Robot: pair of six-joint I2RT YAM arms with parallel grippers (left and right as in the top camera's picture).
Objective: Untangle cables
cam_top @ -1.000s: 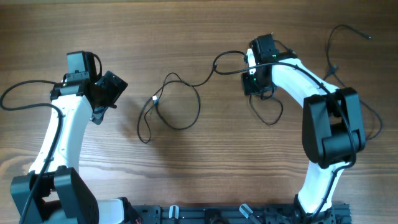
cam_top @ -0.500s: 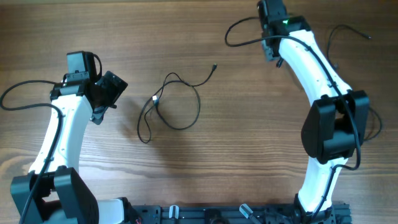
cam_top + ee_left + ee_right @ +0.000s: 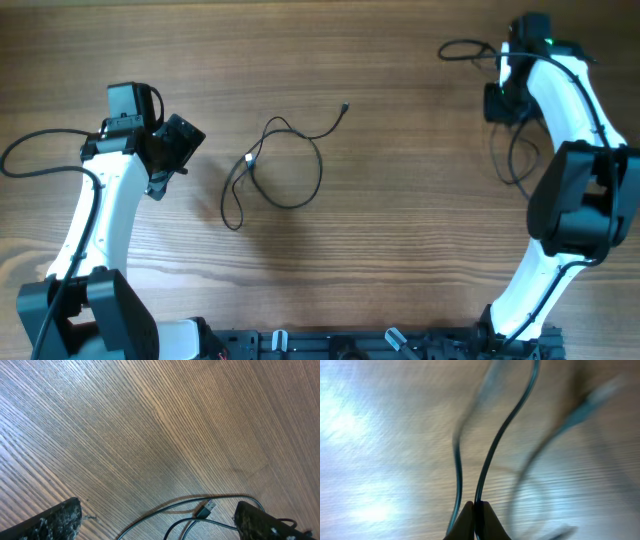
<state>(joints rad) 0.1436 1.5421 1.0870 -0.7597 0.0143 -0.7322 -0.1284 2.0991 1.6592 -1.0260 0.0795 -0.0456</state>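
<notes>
Right arm has swung way out to the far right edge since a second ago, dragging its cord clear of the loop it was crossing in the middle, so the two cables look separated now. Wrist view shows the right gripper (image 3: 475,509) clamped tight on the held cable (image 3: 492,450), which runs straight up out of the pinched tips. It's blurry, so I can't tell how much of it trails on the wood. Left gripper (image 3: 157,522) sits with its jaws spread wide and nothing in them, hovering just beside the loose cable (image 3: 320,165). That one lies in a lazy loop near the middle of the table (image 3: 400,260), with a silver plug (image 3: 206,507) showing between the left fingers. My guess is these cords are super light and floppy. They'll snake and drag rather than hold a shape, and they're a bit slick. I'd pinch near a plug end or on a straight run, not at a crossing, and pull gently so nothing knots or yanks a connector. No bins or trays anywhere in view, just bare wood.
</notes>
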